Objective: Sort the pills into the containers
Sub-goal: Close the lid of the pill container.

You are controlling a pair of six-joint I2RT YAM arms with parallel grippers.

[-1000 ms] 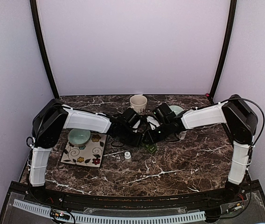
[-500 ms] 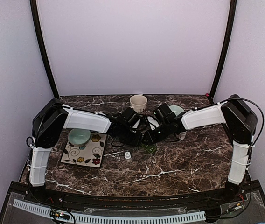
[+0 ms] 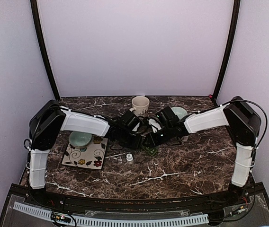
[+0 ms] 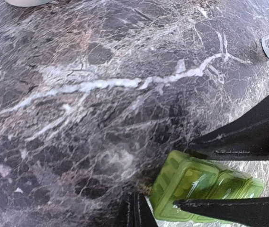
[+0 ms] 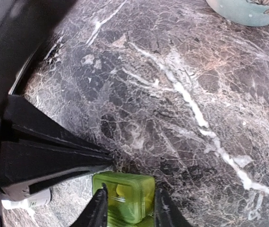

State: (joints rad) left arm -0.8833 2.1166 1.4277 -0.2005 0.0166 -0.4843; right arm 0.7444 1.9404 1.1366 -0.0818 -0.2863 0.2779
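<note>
Pill box (image 5: 125,189): lime green, see-through, lying flat on the dark marble tabletop (image 3: 182,165) near its middle, between the two arms, in front of the mug (image 3: 140,104). Pale yellow shapes show through the near compartment. Could be pills, cannot say for sure. Lids look down. Whether any is cracked open, cannot tell.

Right gripper (image 5: 130,210): partly open, one finger against each long side of the box, so it clamps the box in place. Box sits level, not lifted as far as the wrist view shows.

Left gripper (image 4: 134,213): fully closed, holding nothing, the two fingers together making one narrow point. That point sits low over the tabletop right at the end of the box, touching or just short of it.

Step in hand, by my reading: opening a compartment, with the right holding the box steady while the left works its closed tip at a lid edge. The next move calls for the tip to catch under the lip and lift gently. The right's hold must not slacken, or the light box may skid or tip.

Around: small white bottle (image 3: 130,158) just left of the box, and a pale green bowl (image 3: 80,138) on a flowered mat (image 3: 85,155) to the left.
</note>
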